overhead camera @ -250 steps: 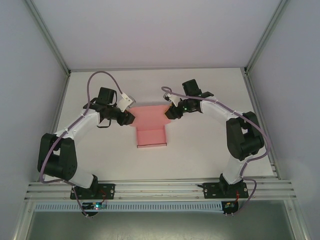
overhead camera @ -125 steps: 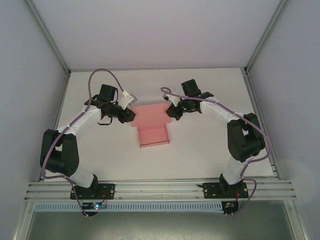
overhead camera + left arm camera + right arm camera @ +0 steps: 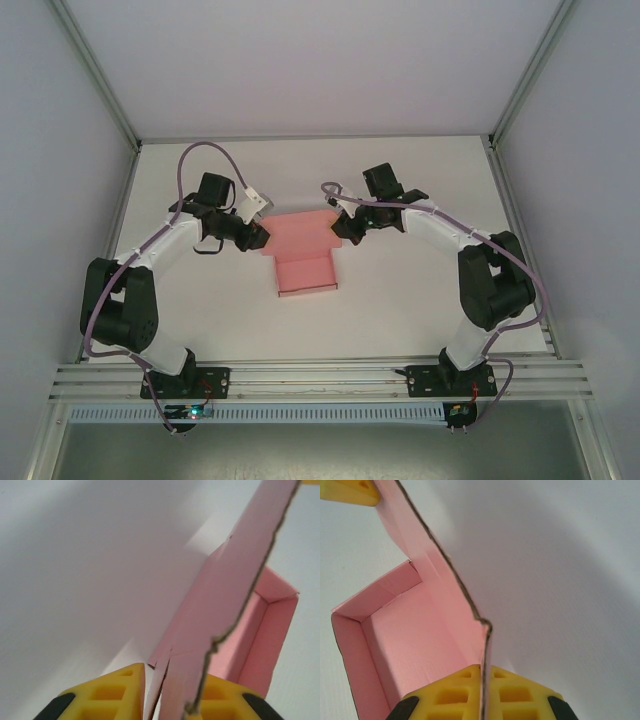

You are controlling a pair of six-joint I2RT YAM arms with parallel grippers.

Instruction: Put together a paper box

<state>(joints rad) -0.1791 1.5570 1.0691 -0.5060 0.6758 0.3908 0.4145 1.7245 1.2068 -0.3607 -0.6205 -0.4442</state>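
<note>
The pink paper box lies mid-table, its near part a shallow tray with raised walls. Its far flap stands up between the two grippers. My left gripper is at the flap's left end. In the left wrist view the card runs between the yellow fingers; the left gripper has closed in on it, with a thin white sliver beside the left fingertip. My right gripper holds the flap's right end, and in the right wrist view it is shut tight on the card's edge.
White table inside a white-walled enclosure with aluminium posts. A metal rail runs along the near edge by the arm bases. Purple cables loop over both arms.
Both grippers have closed onto the far flap, the right one first. The flap has stayed about as it was, and the box has shifted slightly to the right.
</note>
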